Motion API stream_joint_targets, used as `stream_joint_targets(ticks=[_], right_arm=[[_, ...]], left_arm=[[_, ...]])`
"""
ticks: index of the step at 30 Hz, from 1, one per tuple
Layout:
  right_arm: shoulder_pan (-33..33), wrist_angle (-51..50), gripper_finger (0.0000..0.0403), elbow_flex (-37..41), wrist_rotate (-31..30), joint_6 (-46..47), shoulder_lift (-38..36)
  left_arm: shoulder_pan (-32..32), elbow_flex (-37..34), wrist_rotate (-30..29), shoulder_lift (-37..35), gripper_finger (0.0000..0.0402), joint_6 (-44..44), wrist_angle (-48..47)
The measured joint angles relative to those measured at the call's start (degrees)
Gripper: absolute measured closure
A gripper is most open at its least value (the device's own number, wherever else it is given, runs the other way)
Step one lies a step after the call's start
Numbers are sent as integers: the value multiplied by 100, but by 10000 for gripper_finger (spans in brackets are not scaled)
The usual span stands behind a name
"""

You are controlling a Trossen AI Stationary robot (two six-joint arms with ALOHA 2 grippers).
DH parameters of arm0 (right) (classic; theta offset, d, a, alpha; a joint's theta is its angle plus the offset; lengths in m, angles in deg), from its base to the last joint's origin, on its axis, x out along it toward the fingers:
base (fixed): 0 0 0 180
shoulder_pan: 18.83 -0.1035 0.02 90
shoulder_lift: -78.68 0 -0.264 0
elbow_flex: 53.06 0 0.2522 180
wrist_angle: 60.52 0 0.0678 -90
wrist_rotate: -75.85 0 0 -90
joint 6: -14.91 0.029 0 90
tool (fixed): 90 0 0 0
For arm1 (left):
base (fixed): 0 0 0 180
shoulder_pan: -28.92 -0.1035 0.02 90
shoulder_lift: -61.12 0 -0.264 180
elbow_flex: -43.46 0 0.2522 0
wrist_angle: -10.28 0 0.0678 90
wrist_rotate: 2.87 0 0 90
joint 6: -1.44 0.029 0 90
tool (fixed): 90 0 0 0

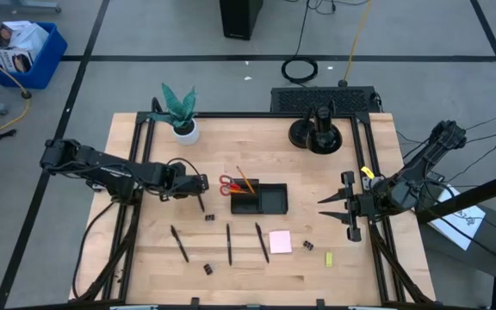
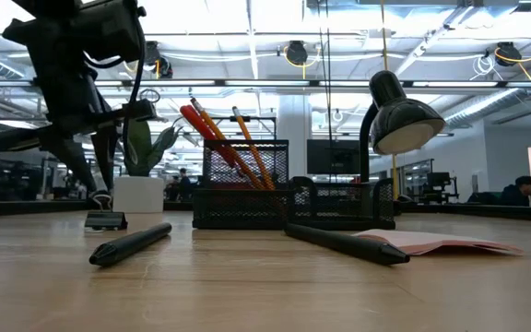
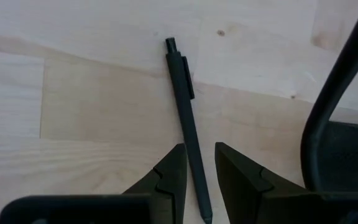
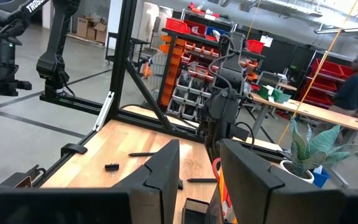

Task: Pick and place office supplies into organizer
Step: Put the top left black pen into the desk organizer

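left gripper (image 3: 197, 171) open astride black pen (image 3: 187, 118) left of organizer (image 1: 259, 199), pen's long axis between the fingers, clicker end away

White lettering on left arm (image 4: 17, 15) – partly legible (reads "TROS…") – no other readable text.

The wooden counter (image 1: 145, 267) holds a plant (image 1: 181, 112), a lamp (image 1: 317, 133) and a black tray (image 1: 261, 200). Pens (image 1: 228, 244), a pink pad (image 1: 280, 242) and small clips (image 1: 207, 269) lie near the tray.
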Motion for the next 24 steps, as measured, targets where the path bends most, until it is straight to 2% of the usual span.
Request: stream_joint_targets(ticks=[11,24], right_arm=[[1,1,291,2,0,3,-1],[-1,2,291,2,297,111,-2]], left_arm=[[33,2,-50,470,314,51,429],[-115,2,41,518,314,56,412]])
